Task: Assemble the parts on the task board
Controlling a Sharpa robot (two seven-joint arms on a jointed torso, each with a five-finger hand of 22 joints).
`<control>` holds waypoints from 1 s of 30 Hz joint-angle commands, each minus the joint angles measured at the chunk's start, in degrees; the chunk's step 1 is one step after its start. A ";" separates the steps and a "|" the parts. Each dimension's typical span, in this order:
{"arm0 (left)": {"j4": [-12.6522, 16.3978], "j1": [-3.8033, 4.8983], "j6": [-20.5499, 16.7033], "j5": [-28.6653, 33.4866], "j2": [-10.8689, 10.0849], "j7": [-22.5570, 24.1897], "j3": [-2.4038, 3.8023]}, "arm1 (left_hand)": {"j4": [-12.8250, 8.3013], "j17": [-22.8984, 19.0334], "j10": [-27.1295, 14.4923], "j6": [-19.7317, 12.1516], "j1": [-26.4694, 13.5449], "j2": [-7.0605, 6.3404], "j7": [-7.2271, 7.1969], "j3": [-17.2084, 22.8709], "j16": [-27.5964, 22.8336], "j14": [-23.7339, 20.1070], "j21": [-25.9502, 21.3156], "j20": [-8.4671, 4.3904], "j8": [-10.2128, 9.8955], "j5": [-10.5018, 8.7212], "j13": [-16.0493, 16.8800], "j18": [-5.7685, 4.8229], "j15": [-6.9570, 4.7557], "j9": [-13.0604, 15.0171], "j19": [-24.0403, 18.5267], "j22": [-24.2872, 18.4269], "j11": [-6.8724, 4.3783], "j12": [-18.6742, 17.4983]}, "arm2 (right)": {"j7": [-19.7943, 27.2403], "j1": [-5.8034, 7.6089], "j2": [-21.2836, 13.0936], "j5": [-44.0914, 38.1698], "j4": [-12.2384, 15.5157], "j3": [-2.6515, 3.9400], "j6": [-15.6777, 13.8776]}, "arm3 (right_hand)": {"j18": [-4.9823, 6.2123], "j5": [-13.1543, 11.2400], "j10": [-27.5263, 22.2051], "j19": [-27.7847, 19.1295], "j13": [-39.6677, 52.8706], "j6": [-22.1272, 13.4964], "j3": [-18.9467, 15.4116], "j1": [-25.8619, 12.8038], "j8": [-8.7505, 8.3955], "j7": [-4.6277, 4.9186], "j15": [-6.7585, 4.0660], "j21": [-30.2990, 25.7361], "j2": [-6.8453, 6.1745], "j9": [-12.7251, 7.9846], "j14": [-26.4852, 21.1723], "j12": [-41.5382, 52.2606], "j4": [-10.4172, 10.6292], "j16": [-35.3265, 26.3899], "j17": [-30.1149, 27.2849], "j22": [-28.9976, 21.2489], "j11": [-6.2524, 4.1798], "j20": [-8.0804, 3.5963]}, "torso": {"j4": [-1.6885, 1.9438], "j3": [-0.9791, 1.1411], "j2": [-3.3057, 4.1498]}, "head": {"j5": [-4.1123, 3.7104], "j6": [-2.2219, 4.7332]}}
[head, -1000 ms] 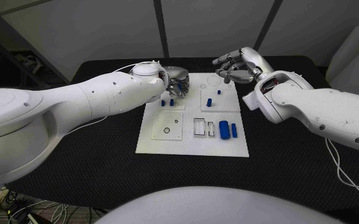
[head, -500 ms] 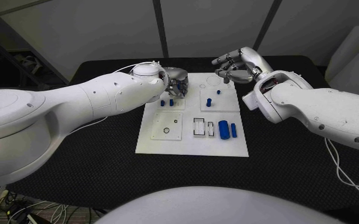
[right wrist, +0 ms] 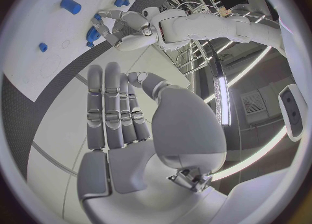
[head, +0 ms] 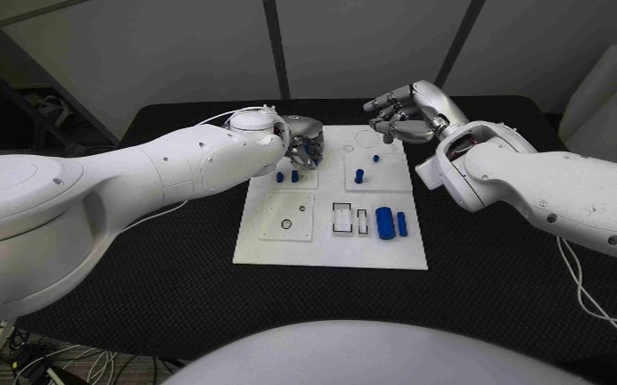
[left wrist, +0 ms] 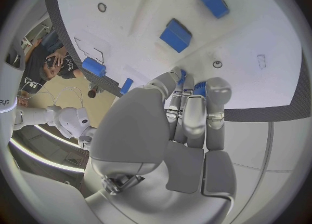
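Note:
The white task board [head: 329, 247] lies in the middle of the black table. My left hand [head: 303, 143] hangs over the board's far left corner with its fingers curled down. Its fingertips [left wrist: 215, 90] pinch a small blue part [left wrist: 200, 87], which also shows as the blue part [right wrist: 93, 35] under the left hand [right wrist: 130, 28]. Two short blue pegs [head: 287, 176] stand just below that hand. My right hand [head: 407, 114] hovers over the far right corner, fingers apart and holding nothing; its fingers [right wrist: 112, 107] are stretched out.
On the board, a thick blue cylinder [head: 386, 223] and a thinner one [head: 402, 223] lie at the right, beside a grey piece [head: 364, 220] and a rectangular slot [head: 342, 217]. Two more blue pegs [head: 369, 167] stand in the far right square. Black table surrounds the board.

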 commanded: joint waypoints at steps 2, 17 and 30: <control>-0.09 -0.43 0.82 -0.38 -0.01 0.43 -0.19 | -0.81 -0.13 0.99 0.77 0.14 0.81 0.06 1.54 0.34 0.92 1.04 0.24 0.27 -0.63 0.03 -3.77 0.03 -0.11 0.21 0.66 -0.07 -0.11 | 0.49 0.12 0.00 -0.16 0.17 0.04 0.20 | 0.65 0.25 -0.18 0.35 -0.19 0.01 -0.38 -0.05 -0.33 0.33 0.11 -0.46 0.49 -0.05 0.44 0.18 -0.10 -0.50 -0.01 -0.08 0.37 -0.01 | -0.05 -0.01 0.00 | 0.04 0.00; 3.51 -0.35 -3.12 0.69 -3.43 0.80 3.87 | -2.12 -0.50 2.06 1.67 -0.49 0.75 0.12 3.23 0.48 0.79 2.50 0.10 0.41 -0.14 0.07 -3.92 -0.07 -0.15 0.37 1.62 -0.21 -0.25 | 0.59 0.11 -0.21 -0.16 0.12 0.04 0.06 | 0.65 0.25 -0.18 0.35 -0.19 0.01 -0.38 -0.05 -0.33 0.33 0.11 -0.46 0.49 -0.05 0.44 0.18 -0.10 -0.50 -0.01 -0.08 0.37 -0.01 | 0.16 0.00 -0.02 | 0.07 0.00; 6.97 0.00 -0.82 2.33 -7.92 -0.82 6.57 | -2.34 -0.89 2.21 1.79 -1.18 0.37 0.10 3.40 0.35 0.67 2.35 0.11 0.35 -0.43 0.05 -3.87 -0.06 -0.22 0.16 1.68 -0.21 -0.48 | 0.54 0.11 -0.38 -0.16 0.07 0.03 0.12 | 0.65 0.25 -0.18 0.35 -0.19 0.01 -0.38 -0.05 -0.33 0.33 0.11 -0.46 0.49 -0.05 0.44 0.18 -0.10 -0.50 -0.01 -0.08 0.37 -0.01 | 0.23 0.05 0.01 | 0.50 0.16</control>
